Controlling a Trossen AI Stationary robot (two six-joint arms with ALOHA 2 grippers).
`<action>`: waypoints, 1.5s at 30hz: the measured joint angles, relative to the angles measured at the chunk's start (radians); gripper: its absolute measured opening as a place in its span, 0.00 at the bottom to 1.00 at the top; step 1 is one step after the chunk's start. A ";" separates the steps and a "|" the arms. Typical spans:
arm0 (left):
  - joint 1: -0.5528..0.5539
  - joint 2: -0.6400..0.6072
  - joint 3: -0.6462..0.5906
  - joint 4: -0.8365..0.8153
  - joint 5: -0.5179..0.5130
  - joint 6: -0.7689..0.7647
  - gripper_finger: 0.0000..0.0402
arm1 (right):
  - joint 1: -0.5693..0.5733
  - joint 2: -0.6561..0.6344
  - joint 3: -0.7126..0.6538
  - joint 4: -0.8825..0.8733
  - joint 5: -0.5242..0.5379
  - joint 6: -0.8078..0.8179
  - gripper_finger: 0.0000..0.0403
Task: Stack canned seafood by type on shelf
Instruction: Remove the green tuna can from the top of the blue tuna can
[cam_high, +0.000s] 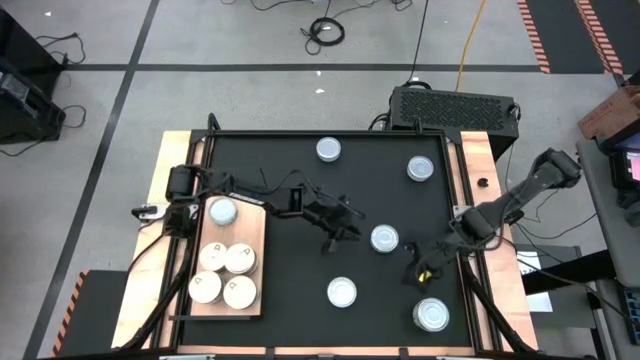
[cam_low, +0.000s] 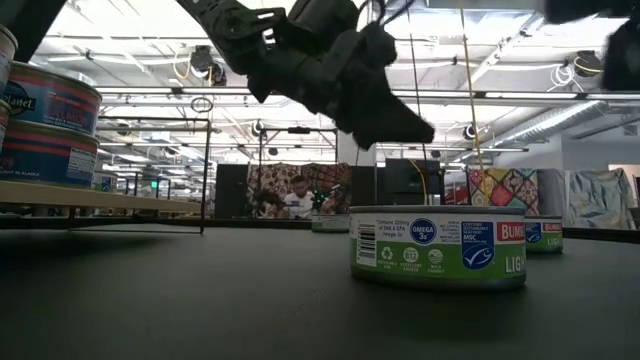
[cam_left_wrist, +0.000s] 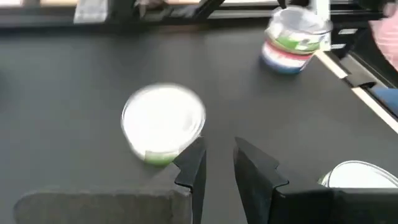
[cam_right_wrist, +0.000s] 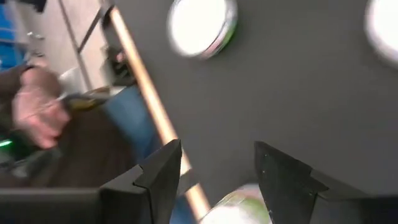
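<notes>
Nearest the low camera sits a green-labelled tin (cam_low: 437, 246) on the black mat (cam_high: 300, 270), with the left gripper (cam_low: 385, 115) hanging just above and behind it. From above, that gripper (cam_high: 340, 228) is over the middle of the mat, between the wooden shelf (cam_high: 252, 300) and a tin (cam_high: 385, 238) just to its right. Its fingers (cam_left_wrist: 193, 168) stand slightly apart with nothing between them; a white-topped tin (cam_left_wrist: 163, 124) lies just ahead of them.

On the shelf, at the mat's left side, four cream-topped tins (cam_high: 226, 273) sit in a tight square and a fifth tin (cam_high: 221, 211) stands alone toward the far end. Loose tins lie on the mat: one at the far middle (cam_high: 328, 150), one at the far right (cam_high: 421, 168), one at the near middle (cam_high: 342, 292), and a stack (cam_high: 431, 315) at the near right corner.

The right gripper (cam_high: 418, 262) hovers near that corner, its fingers (cam_right_wrist: 155, 174) spread wide and empty. Beyond the table edge its wrist view shows a person's hand (cam_right_wrist: 34, 115).
</notes>
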 joint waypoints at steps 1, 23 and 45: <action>-0.007 0.000 0.000 0.016 0.010 0.022 0.20 | 0.022 0.010 0.019 -0.002 -0.015 0.040 0.48; -0.176 0.307 0.397 0.176 -0.098 0.060 0.20 | 0.571 0.401 0.145 0.309 -0.049 0.977 0.26; -0.237 0.618 0.805 0.090 -0.112 0.116 0.20 | 0.638 0.468 0.145 0.169 -0.030 0.931 0.00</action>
